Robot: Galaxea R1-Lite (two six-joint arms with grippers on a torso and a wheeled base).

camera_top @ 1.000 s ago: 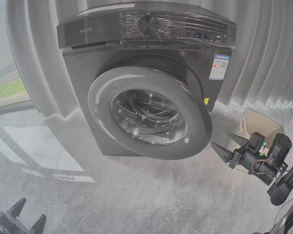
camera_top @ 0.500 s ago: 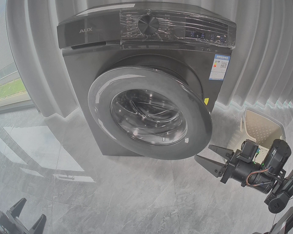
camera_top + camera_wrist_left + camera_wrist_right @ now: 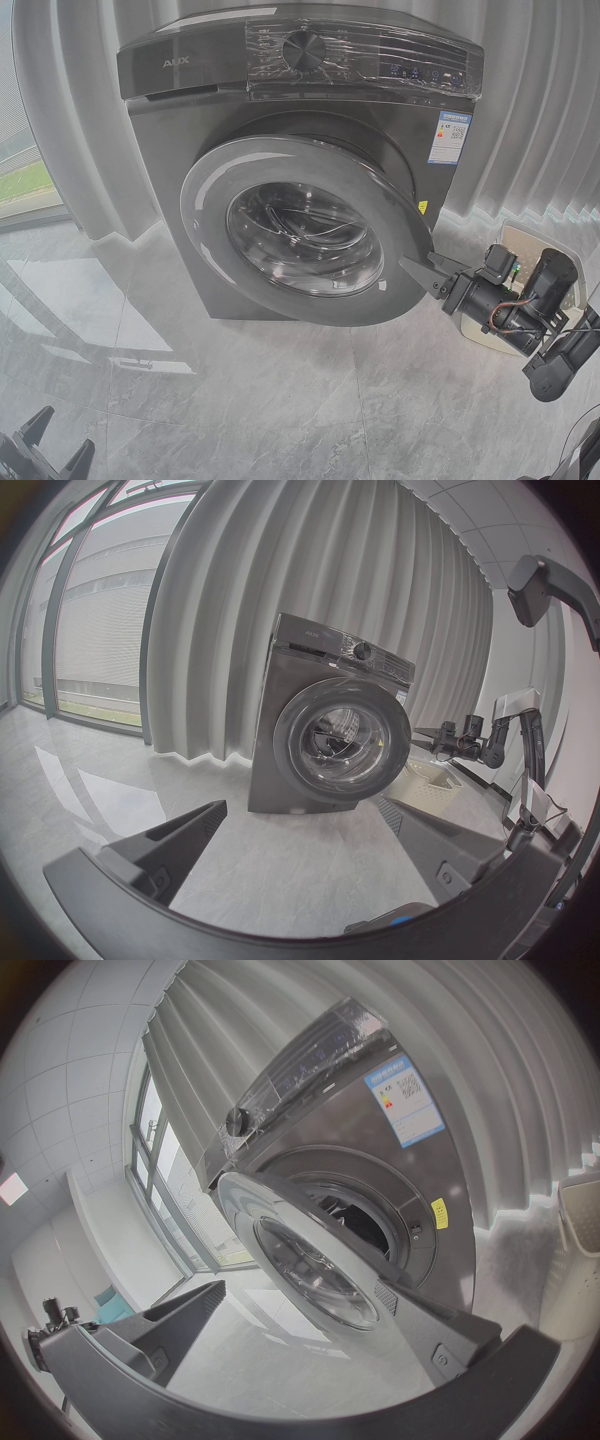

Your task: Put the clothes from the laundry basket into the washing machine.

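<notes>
Two sets of jaws, both spread wide, both holding nothing. The right gripper [image 3: 417, 258] is up at the right rim of the door [image 3: 250, 164], which stands ajar on the washing machine [image 3: 181, 137]. That rim lies in the gap between its fingers, though contact cannot be told. The laundry basket [image 3: 530, 236] stands on the floor [image 3: 250, 387] to the machine's right, just behind that arm. The left gripper [image 3: 67, 426] hangs low at near left, well apart from the machine.

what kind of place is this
Probably a laundry corner of a home or showroom: a front-loading washing machine, a laundry basket beside it, floor-length curtains and a tall window.
</notes>
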